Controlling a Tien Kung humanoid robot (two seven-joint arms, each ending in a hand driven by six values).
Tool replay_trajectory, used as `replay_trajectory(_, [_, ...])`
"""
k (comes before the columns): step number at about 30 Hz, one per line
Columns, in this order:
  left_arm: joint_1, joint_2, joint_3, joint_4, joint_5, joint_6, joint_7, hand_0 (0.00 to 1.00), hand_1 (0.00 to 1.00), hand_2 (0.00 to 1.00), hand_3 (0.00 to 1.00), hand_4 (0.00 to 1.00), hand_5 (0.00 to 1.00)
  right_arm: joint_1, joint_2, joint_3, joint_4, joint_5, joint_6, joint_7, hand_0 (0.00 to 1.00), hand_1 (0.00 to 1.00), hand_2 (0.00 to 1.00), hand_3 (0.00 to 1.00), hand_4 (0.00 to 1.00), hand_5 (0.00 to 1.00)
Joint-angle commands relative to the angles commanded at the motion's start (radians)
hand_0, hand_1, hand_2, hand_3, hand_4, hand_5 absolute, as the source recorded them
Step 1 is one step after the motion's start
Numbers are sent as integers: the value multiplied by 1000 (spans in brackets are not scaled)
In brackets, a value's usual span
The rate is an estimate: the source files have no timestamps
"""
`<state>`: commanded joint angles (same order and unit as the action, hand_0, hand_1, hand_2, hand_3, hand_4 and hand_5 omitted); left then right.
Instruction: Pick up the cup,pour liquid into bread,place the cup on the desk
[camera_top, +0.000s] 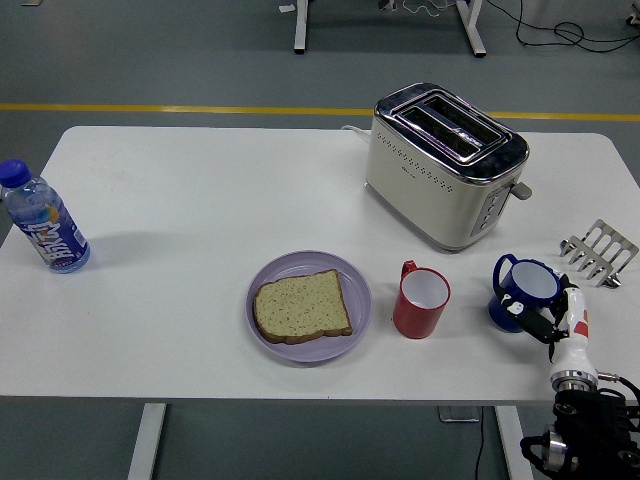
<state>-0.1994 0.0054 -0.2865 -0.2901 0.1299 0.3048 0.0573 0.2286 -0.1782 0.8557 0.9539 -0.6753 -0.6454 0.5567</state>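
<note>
- The robot's right hand (553, 320), white with dark fingers, reaches in from the lower right corner, its fingers wrapped around the near side of the blue cup (524, 292).
- That blue cup stands upright on the white table (180, 210) near its right front edge, handle pointing toward the far left, white inside showing.
- Just left of the hand stands a red cup (420, 300), upright and apart from the blue one.
- Further left, a slice of bread (301, 305) lies flat on a lilac plate (345, 272) beside the red cup.
- Beyond the hand and slightly left sits a cream and chrome toaster (445, 165), slots empty.
- Just beyond the hand to the right, a small metal toast rack (598, 252) rests by the table's right edge.
- Far to the left, a water bottle (42, 221) with a blue cap stands at the table's opposite end.
</note>
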Motion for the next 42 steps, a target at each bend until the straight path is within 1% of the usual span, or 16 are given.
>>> replay_trajectory(3, [-1,0,-1,0,2,0,1,685,693,698,553,252,998,-1,0,2,4,10,0,5,529,480,562,604,858,22])
replay_trajectory(4, [-1,0,0,0,1,0,0,684,692,697,551,254,998,-1,-1,3,5,12,0,6,469,444,524,575,853,18])
replay_trajectory(9, [-1,0,-1,0,2,0,1,684,692,697,551,254,998,-4,-2,13,16,19,0,12,469,444,524,575,853,18])
replay_trajectory(10, [-1,0,-1,0,2,0,1,683,691,696,552,253,998,-5,-3,16,19,19,0,12,415,381,491,523,849,20])
replay_trajectory(11, [-1,0,-1,0,1,0,1,683,691,696,552,253,998,-5,-3,18,21,20,0,13,415,381,491,523,849,20])
replay_trajectory(15, [0,0,-2,0,3,0,2,683,691,696,552,253,998,-10,-8,32,41,14,0,11,415,381,491,523,849,20])
replay_trajectory(16, [0,0,-2,0,4,0,2,682,691,696,551,251,998,-12,-10,39,51,8,0,9,384,350,474,505,847,24])
replay_trajectory(21, [0,1,-1,0,3,0,1,682,691,696,551,251,998,-16,-17,67,86,-25,0,-5,384,350,474,505,847,24])
replay_trajectory(22, [0,1,-1,0,3,0,1,681,691,696,550,251,998,-16,-19,72,92,-34,0,-10,340,318,460,483,845,24])
replay_trajectory(24, [0,1,1,0,0,0,0,681,691,696,550,251,998,-18,-21,86,106,-55,0,-22,340,318,460,483,845,24])
replay_trajectory(27, [1,1,1,1,1,0,0,681,691,696,550,251,998,-25,-28,115,136,-104,0,-64,340,318,460,483,845,24])
replay_trajectory(28, [1,2,2,1,-1,0,0,682,690,695,549,252,998,-28,-31,125,147,-123,0,-78,315,296,446,466,841,35])
replay_trajectory(32, [2,2,2,1,-1,1,-1,682,690,695,549,252,998,-38,-42,165,191,-197,2,-138,315,296,446,466,841,35])
replay_trajectory(34, [4,2,-1,1,4,1,1,682,690,695,549,253,998,-43,-49,191,223,-248,12,-185,306,281,435,459,838,53])
replay_trajectory(37, [6,2,-3,2,9,1,2,682,690,695,549,253,998,-49,-56,213,255,-317,22,-247,306,281,435,459,838,53])
replay_trajectory(42, [10,2,-7,2,16,1,4,682,690,695,549,253,998,-61,-65,247,313,-432,58,-383,304,280,427,455,834,62])
